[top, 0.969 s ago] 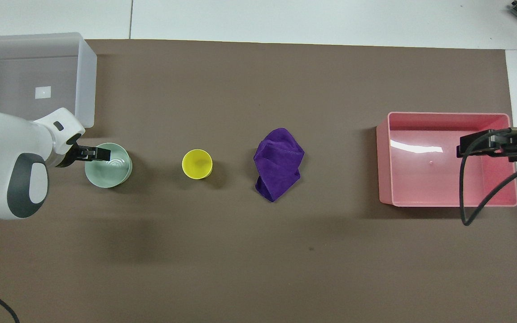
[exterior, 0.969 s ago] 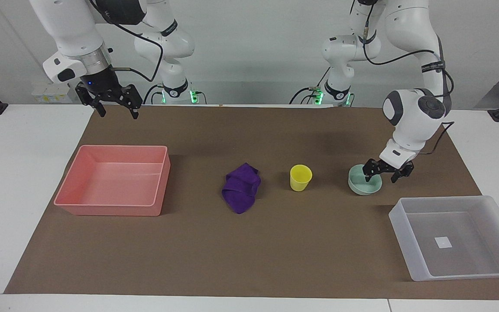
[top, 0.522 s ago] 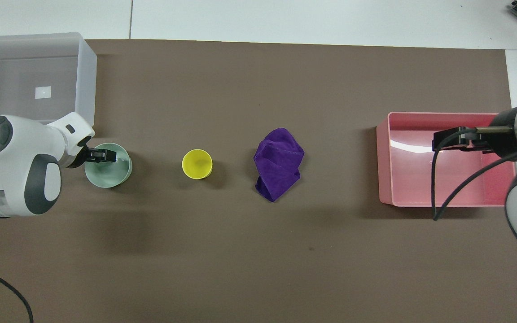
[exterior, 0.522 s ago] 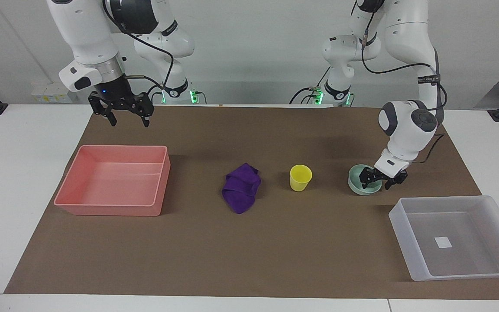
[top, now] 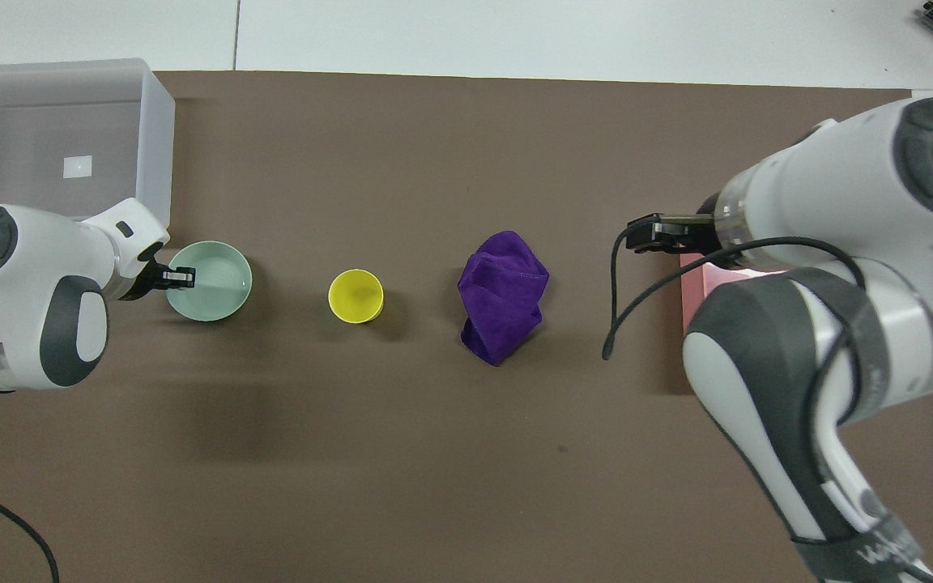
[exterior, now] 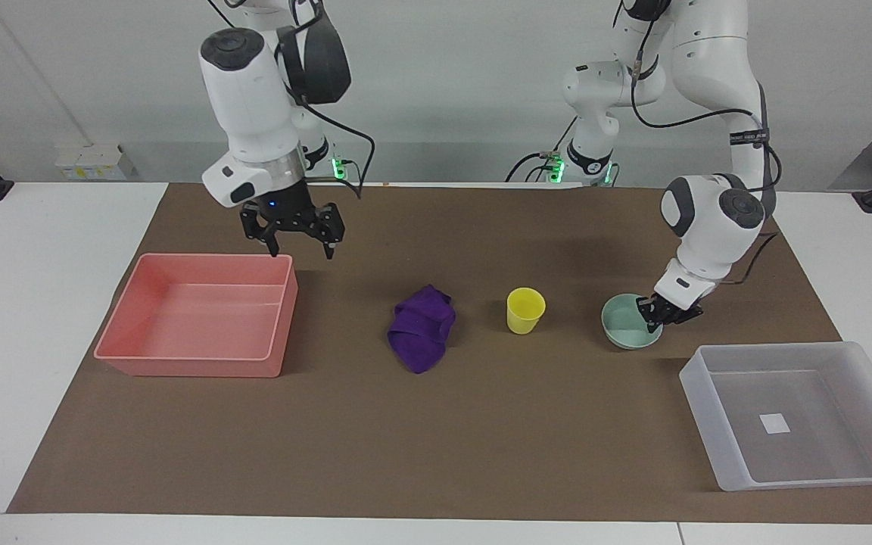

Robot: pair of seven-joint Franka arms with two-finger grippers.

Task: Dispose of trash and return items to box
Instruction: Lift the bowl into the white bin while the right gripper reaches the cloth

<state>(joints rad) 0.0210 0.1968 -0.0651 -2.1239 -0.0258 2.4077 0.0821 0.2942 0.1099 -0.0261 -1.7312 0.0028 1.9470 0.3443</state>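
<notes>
- Facing view: I am seeing my left gripper (exterior: 657, 316) clamped on the rim of the mint-green bowl (exterior: 625, 324), at the edge toward the left arm's end of the table; the bowl is sitting on the brown mat (exterior: 436, 446), just beside the translucent box (exterior: 716, 439), which is lying a little farther from the robots.
- My right gripper (exterior: 302, 247) is hanging with its fingers spread over the mat by the pink bin (exterior: 269, 356), on that bin's side toward the rag.
- The yellow cup (exterior: 525, 310) is standing upright between the bowl and the purple rag (exterior: 421, 328), each well apart, with bare mat all around.
- A white square sticker (exterior: 774, 423) is lying on the box's bottom; I am reading no writing on it.
- Overhead view: the left gripper (top: 179, 278) is pinching the bowl (top: 211, 283) at its rim.
- The right arm is covering most of the pink bin (top: 692, 279); the right gripper (top: 651, 235) is pointing nearly straight down.
- The cup (top: 355, 295) is sitting in line with both; the box (top: 155, 146) is at the mat's corner.
</notes>
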